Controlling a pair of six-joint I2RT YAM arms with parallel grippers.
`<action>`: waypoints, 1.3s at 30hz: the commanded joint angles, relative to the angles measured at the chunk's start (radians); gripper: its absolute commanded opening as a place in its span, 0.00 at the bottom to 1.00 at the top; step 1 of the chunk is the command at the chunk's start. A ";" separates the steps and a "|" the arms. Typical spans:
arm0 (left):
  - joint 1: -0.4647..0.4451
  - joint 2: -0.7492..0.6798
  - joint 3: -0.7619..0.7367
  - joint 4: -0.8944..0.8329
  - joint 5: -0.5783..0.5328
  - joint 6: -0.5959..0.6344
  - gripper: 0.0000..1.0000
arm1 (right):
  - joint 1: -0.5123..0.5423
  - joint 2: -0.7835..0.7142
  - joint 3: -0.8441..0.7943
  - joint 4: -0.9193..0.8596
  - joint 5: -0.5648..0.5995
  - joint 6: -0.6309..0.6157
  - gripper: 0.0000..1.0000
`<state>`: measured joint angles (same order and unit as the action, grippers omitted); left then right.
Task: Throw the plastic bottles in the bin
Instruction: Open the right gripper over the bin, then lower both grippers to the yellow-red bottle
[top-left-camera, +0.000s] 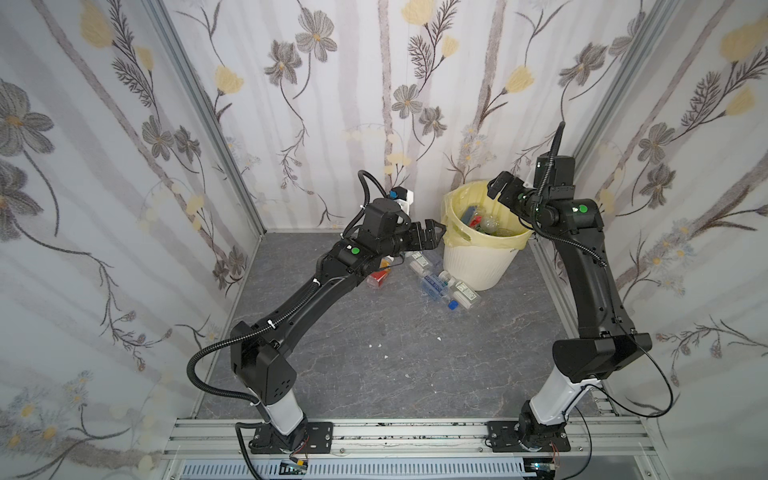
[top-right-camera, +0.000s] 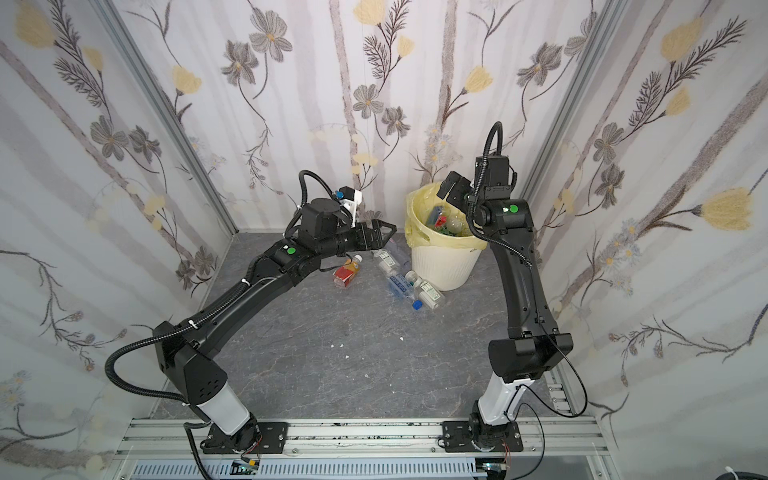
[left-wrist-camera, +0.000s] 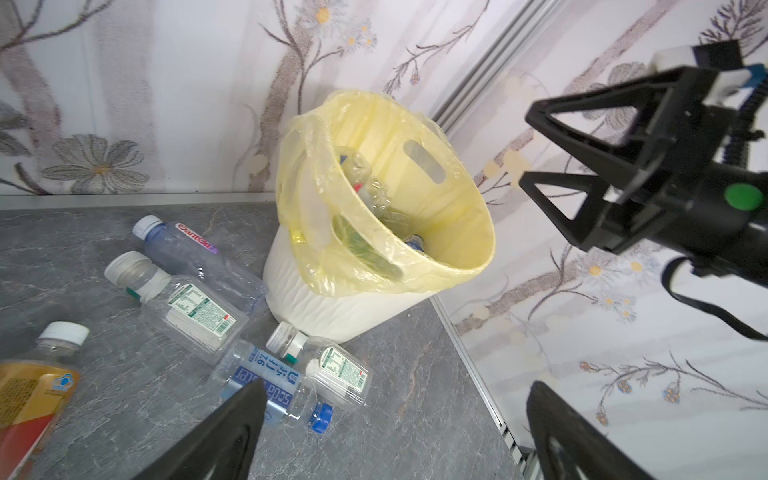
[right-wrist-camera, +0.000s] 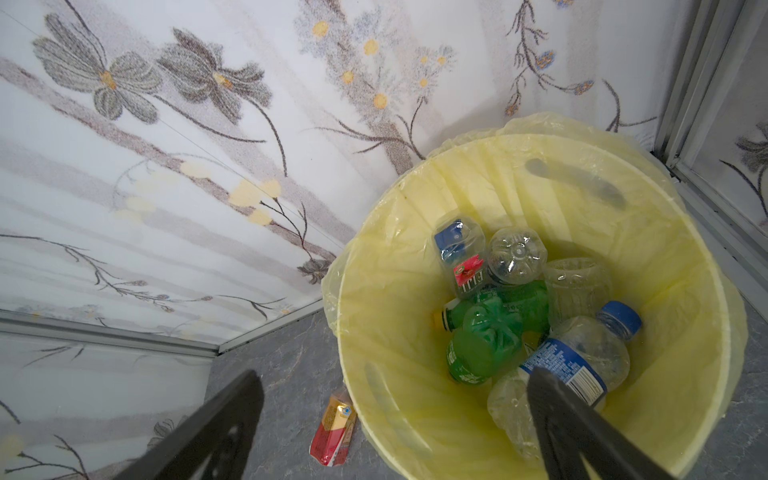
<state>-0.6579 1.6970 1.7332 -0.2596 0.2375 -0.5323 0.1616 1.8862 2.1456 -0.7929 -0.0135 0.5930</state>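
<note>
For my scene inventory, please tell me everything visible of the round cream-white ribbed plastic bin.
The round cream-white ribbed plastic bin stands upright in the far right corner of the grey marbled tabletop, tapering downward. A pale yellow plastic bag lines it and folds over the rim; a handle slot shows through. Inside lie crushed green plastic bottles and clear ones. A clear bluish plastic bottle seems to rest against its base. The open right end effector hovers above, apart.
</note>
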 joint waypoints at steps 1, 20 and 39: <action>0.025 0.007 -0.012 0.000 -0.043 -0.033 1.00 | 0.036 -0.051 -0.075 0.066 0.015 -0.027 1.00; 0.211 0.070 -0.262 -0.040 -0.272 0.096 1.00 | 0.327 -0.227 -0.535 0.222 0.029 0.018 1.00; 0.231 0.390 -0.115 -0.100 -0.308 0.237 1.00 | 0.399 -0.142 -0.575 0.172 -0.042 0.099 1.00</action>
<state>-0.4282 2.0579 1.5921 -0.3546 -0.0601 -0.3275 0.5606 1.7405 1.5726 -0.6315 -0.0368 0.6731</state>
